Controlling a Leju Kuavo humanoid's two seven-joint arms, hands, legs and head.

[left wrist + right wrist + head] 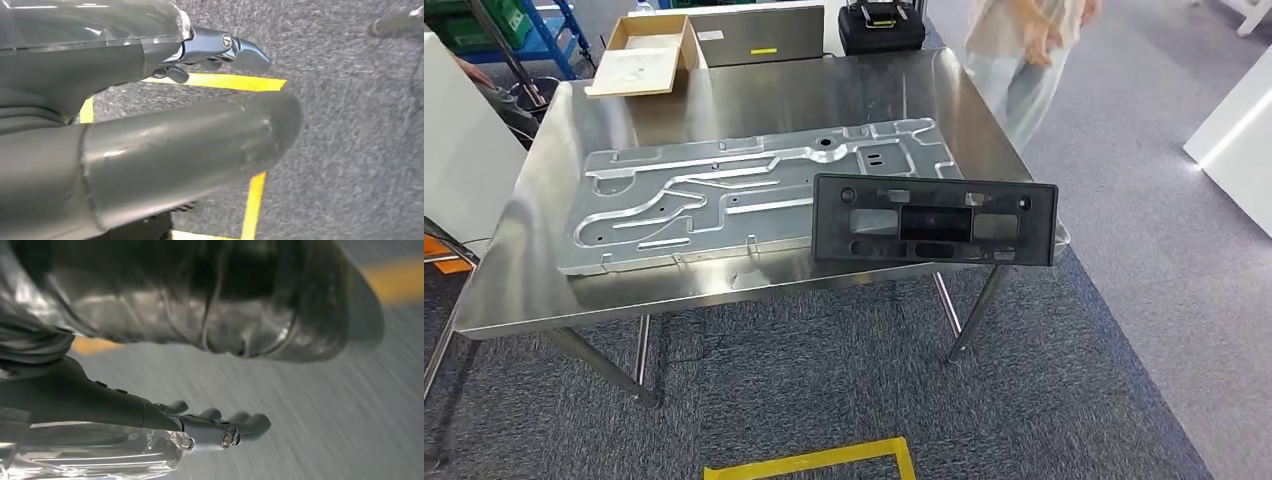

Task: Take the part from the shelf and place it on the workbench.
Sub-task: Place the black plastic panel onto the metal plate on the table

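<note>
Now the black part (934, 220) lies on the workbench (514, 270), both my hands empty.
It rests flat at the bench's near right corner, its left end overlapping the big stamped metal sheet (724, 200). My left hand (150, 125) hangs over grey carpet and yellow floor tape (252, 200), fingers apart, holding nothing; my right hand (165, 390) likewise, fingers extended and loose.

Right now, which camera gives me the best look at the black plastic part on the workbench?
The head view: the black part lies whole at the steel workbench front edge, overlapping the silver panel. Both wrist views look at carpet and yellow tape, not the part.
</note>
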